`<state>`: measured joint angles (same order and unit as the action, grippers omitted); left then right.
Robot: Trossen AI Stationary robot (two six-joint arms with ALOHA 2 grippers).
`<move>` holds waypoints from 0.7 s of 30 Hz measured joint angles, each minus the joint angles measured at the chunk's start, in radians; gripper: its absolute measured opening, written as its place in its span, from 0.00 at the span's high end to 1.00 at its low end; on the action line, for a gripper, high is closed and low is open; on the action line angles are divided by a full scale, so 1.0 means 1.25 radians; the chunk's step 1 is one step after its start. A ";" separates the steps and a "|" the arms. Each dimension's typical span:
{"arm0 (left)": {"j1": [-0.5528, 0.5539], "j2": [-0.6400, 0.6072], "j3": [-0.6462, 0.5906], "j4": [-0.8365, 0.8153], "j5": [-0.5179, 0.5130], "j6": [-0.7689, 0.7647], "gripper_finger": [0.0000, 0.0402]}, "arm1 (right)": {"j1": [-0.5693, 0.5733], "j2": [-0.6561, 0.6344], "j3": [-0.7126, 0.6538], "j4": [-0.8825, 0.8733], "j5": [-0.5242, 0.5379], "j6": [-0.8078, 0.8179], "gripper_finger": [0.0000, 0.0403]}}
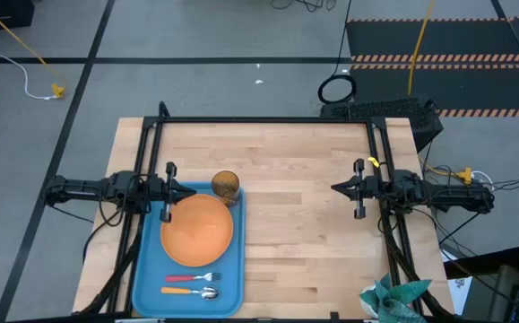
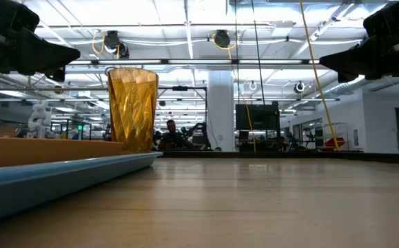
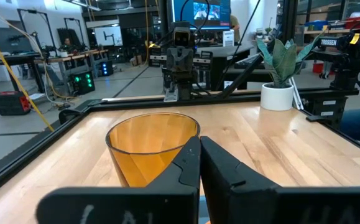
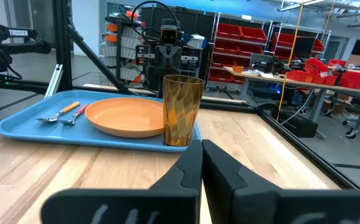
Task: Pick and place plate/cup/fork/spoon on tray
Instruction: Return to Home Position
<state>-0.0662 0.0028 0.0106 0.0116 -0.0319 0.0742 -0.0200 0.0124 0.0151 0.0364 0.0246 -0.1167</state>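
The light-blue tray (image 1: 147, 274) lies at the table's left. On it rest the orange plate (image 1: 196, 229), the amber cup (image 1: 226, 187) upright at the tray's far right corner, and the red-handled fork (image 1: 190, 278) and orange-handled spoon (image 1: 187, 292) near the tray's near edge. My left gripper (image 1: 190, 190) is shut and empty, raised above the tray's far edge just left of the cup (image 3: 152, 149). My right gripper (image 1: 335, 188) is shut and empty, raised over the table's right half, pointing at the tray (image 4: 18, 127).
A small potted plant (image 1: 393, 296) stands at the table's near right corner. Bare wood lies between the tray and the right arm. The black frame rails (image 1: 268, 119) run along the table's far edge and sides.
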 joint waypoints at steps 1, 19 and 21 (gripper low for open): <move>0.000 0.000 0.000 0.000 0.000 0.000 0.99 | 0.000 0.000 0.000 0.000 0.000 0.000 1.00; 0.000 0.000 0.000 0.000 0.000 0.000 0.96 | 0.000 0.000 0.000 0.000 0.000 0.000 1.00; 0.000 0.000 0.000 0.000 0.000 0.000 0.97 | 0.000 0.000 0.000 0.000 0.000 0.000 1.00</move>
<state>-0.0662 0.0028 0.0105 0.0116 -0.0319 0.0738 -0.0200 0.0124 0.0151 0.0364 0.0242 -0.1165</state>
